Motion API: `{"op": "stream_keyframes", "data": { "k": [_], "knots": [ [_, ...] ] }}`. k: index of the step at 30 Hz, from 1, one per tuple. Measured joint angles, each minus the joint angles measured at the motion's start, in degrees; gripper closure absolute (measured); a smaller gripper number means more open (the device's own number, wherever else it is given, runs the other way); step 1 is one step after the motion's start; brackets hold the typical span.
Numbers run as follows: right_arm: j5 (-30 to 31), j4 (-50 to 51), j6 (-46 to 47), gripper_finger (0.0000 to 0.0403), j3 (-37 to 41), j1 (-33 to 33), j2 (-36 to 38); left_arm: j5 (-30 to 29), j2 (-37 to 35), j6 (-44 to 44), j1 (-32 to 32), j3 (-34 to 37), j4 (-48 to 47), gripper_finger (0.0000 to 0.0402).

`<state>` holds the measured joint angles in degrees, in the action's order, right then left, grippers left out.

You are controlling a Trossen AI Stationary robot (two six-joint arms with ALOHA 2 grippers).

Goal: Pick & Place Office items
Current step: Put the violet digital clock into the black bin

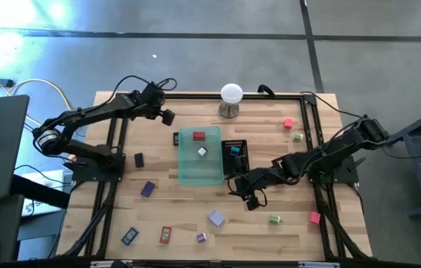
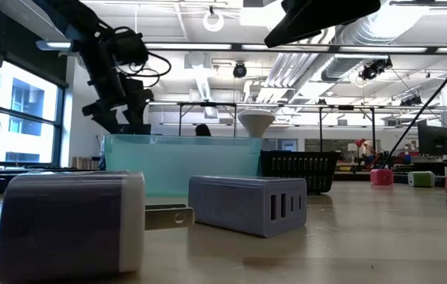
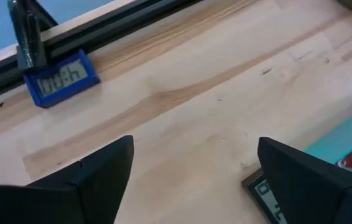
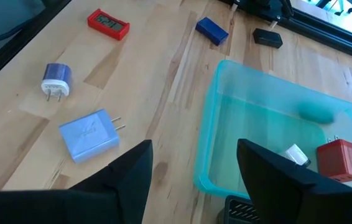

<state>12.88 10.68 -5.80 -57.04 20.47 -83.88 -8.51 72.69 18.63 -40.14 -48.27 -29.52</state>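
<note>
Purple charger (image 2: 69, 225) nearest; tray (image 1: 212, 176) holds two chargers; both arms' fingers open, empty.

Mesh tray (image 1: 236, 154) just right of tray (image 1: 200, 165)

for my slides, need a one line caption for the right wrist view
Right gripper open above the green tray holding a red charger, with blue chargers on the table.

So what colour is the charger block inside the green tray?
Red charger block, clearest in the right wrist view.
</note>
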Motion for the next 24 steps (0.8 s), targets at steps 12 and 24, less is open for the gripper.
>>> {"op": "stream_keyframes", "data": {
  "k": [12, 24],
  "knots": [
    [0.0, 1.5, 1.5, 0.0181, 0.0, 0.0, 0.0, -9.3, 0.1, 6.7, -0.3, 0.3, -0.4, 0.0004],
    [-1.4, 0.7, 2.6, 0.0181, 2.2, 0.0, 0.0, -9.3, 8.2, 11.7, -6.2, 2.5, 1.6, 0.0005]
  ]
}}
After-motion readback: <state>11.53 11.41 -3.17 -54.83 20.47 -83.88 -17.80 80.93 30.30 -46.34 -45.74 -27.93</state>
